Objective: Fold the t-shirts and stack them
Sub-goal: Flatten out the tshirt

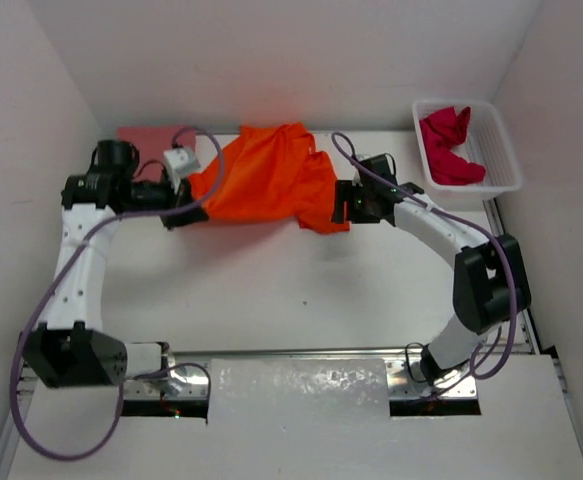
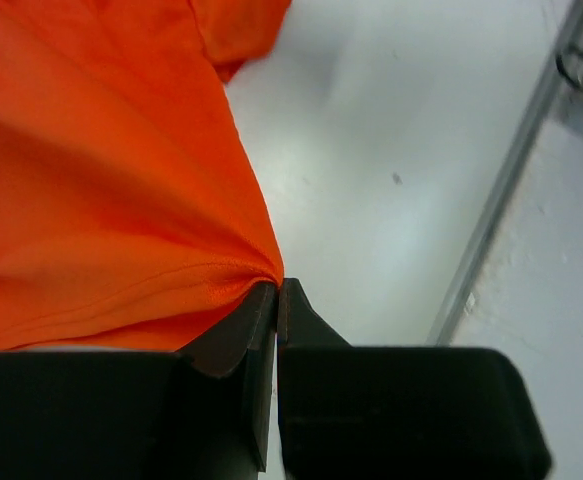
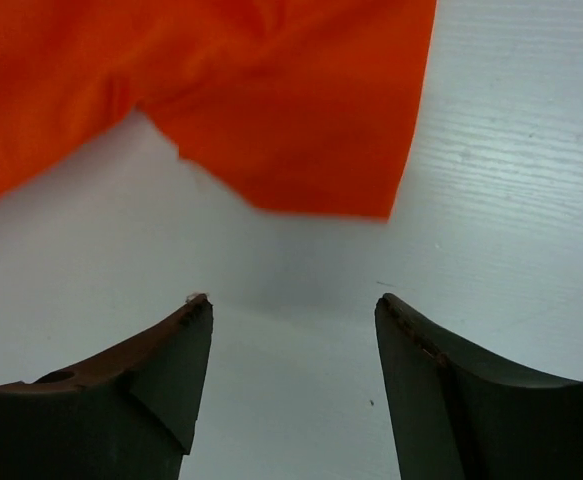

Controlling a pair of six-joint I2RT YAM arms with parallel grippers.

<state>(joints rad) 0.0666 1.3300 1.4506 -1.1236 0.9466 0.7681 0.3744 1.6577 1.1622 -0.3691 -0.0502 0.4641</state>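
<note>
Basket holds crimson t-shirt; orange t-shirt lies apart.

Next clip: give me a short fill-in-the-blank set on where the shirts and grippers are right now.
1. The left gripper pinches the edge of the orange t-shirt with its jaws ____.
2. The right gripper hovers near that shirt with its jaws ____, holding nothing.
3. The crimson t-shirt lies ____ the white basket.
4. The pink t-shirt sits at the far ____ corner of the table.
Missing words: shut; open; inside; left.
</note>
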